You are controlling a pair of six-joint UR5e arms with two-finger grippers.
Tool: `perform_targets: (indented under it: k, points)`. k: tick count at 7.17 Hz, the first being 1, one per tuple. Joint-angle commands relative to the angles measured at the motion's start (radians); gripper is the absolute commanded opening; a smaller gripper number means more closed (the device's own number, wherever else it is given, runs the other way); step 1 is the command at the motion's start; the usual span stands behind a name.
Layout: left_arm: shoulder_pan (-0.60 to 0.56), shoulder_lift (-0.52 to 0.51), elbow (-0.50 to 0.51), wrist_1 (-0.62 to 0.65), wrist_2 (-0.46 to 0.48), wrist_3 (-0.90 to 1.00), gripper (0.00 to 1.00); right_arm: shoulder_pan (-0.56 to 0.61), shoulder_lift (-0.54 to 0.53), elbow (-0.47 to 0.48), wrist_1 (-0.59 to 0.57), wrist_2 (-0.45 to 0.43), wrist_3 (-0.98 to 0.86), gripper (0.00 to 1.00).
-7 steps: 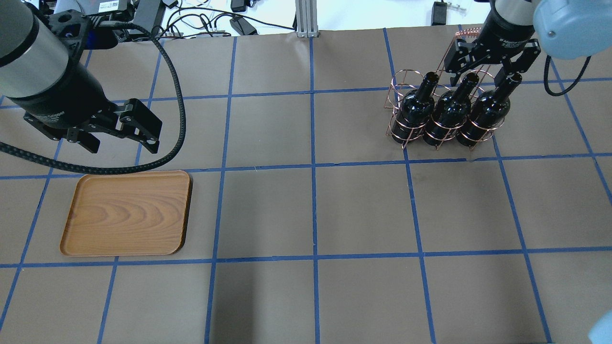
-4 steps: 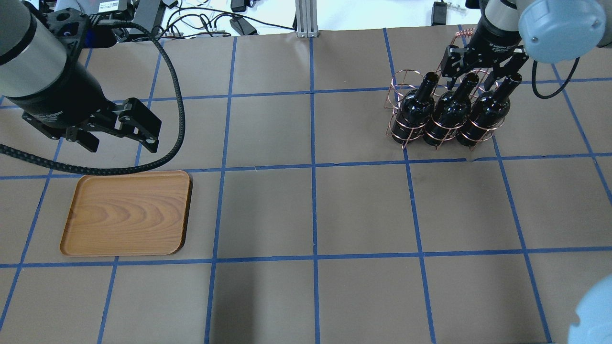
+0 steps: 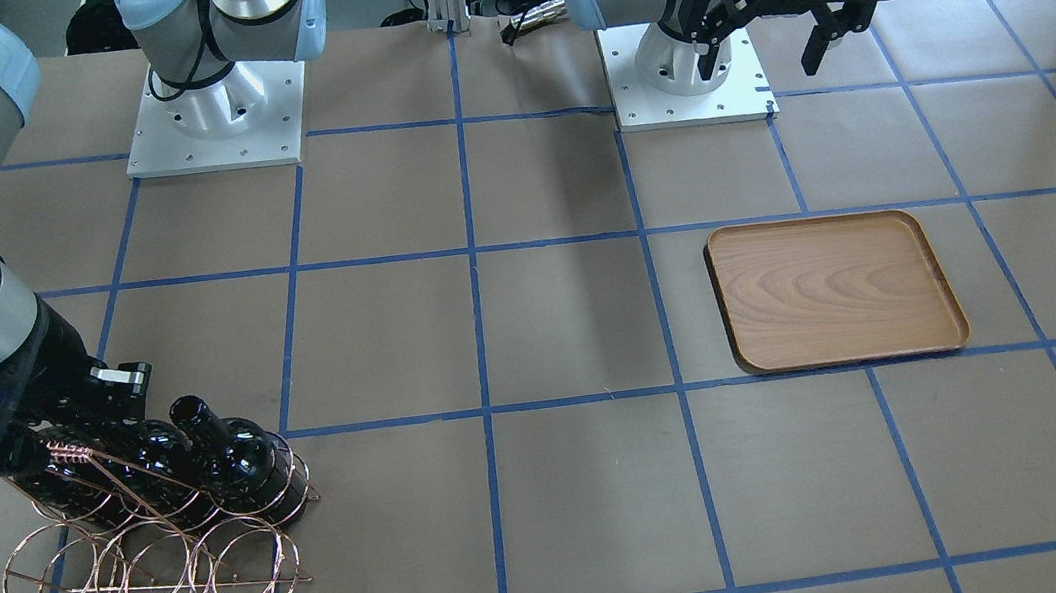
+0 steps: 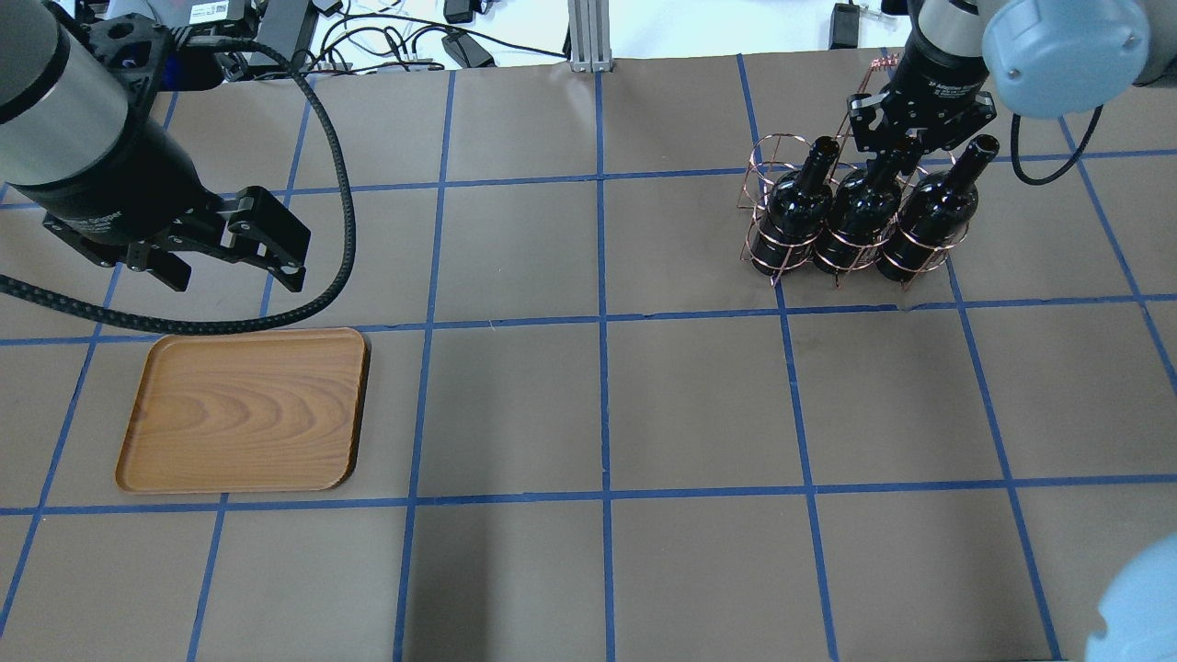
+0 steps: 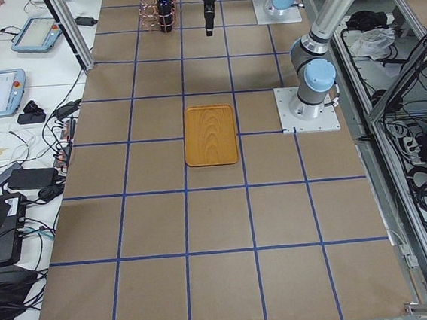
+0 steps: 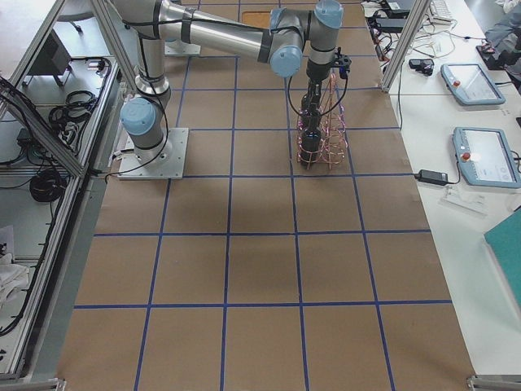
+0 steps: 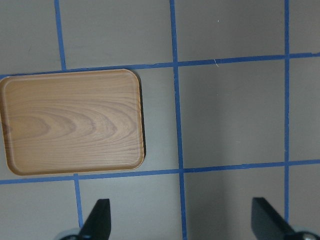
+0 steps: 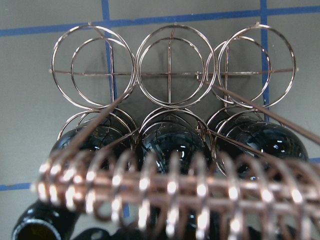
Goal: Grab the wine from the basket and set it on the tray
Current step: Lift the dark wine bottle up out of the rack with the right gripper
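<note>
While the left gripper (image 4: 233, 274) hangs with fingers spread wide just past the tray's far edge, we note the tray (image 4: 244, 409) lies flat on the table (image 4: 699, 405). Well to the right stands the basket (image 3: 154, 574), with three bottles in its robot-side row. The wine (image 4: 860, 219) is the middle one, between two other bottles (image 4: 795, 211). The right gripper (image 4: 897, 154) straddles its neck; we cannot tell whether it pinches.
</note>
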Motion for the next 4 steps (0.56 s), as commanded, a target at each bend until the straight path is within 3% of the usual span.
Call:
perform_targets:
  k: [1,2,4]
  points:
    - [0.002,0.001,0.0,-0.003,0.01,0.0,1.0,0.0,-0.036,-0.156,0.143,-0.002,-0.001,0.1]
    - [0.002,0.003,0.0,-0.001,0.009,0.0,1.0,-0.005,-0.076,-0.246,0.311,-0.002,-0.001,0.1]
    - [0.016,0.001,0.002,0.002,0.012,0.046,1.0,0.023,-0.168,-0.254,0.516,-0.023,0.0,0.09]
